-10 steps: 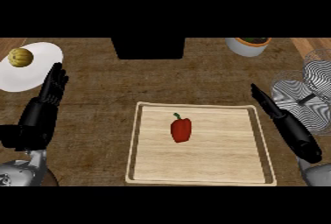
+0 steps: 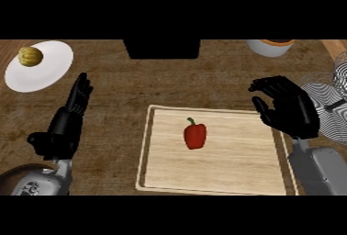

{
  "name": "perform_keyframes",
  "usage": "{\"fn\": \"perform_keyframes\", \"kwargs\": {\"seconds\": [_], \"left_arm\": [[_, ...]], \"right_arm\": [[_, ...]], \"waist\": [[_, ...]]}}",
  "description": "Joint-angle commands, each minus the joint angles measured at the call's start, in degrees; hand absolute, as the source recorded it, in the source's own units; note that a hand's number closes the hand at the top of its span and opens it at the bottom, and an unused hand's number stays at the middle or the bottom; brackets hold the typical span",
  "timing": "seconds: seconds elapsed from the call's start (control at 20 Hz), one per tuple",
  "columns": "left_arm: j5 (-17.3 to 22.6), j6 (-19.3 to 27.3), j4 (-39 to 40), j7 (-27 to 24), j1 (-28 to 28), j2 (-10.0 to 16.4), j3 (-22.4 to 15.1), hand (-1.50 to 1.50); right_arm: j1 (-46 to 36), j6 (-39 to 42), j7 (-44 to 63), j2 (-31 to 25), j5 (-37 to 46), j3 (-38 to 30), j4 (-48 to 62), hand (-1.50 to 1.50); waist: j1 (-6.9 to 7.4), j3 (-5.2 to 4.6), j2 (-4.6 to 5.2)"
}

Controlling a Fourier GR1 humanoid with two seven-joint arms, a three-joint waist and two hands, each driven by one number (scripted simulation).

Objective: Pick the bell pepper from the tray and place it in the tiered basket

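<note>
A red bell pepper with a green stem lies near the middle of a pale wooden tray. My right hand hovers over the tray's upper right corner, palm turned left toward the pepper, fingers relaxed and open, holding nothing. My left hand rests open left of the tray, fingers straight and pointing up. The wire tiered basket shows at the right edge, partly behind my right hand.
A white plate with a yellowish fruit sits at the upper left. A dark box stands at the top centre and a white bowl at the upper right. Brown counter surrounds the tray.
My right hand has risen and turned, moving in over the tray's upper right corner with the palm facing the pepper. The left hand has shifted slightly closer to the tray, and the pepper has not moved.
</note>
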Motion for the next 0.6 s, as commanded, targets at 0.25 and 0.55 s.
{"fn": "perform_keyframes", "kwargs": {"seconds": [0.25,0.55], "left_arm": [[-3.1,3.0,6.1,1.4,-4.3,-4.8,-1.2,0.0],[-3.3,3.1,3.5,-0.6,0.3,-5.2,-2.4,0.0]], "right_arm": [[-0.3,26.0,4.3,-1.6,-17.3,-2.0,2.2,-1.5],[-0.9,28.8,5.3,-17.6,-5.3,-4.9,-4.6,-1.5]], "waist": [[-0.62,-0.29,-0.29],[-1.14,-0.45,-0.82]]}}
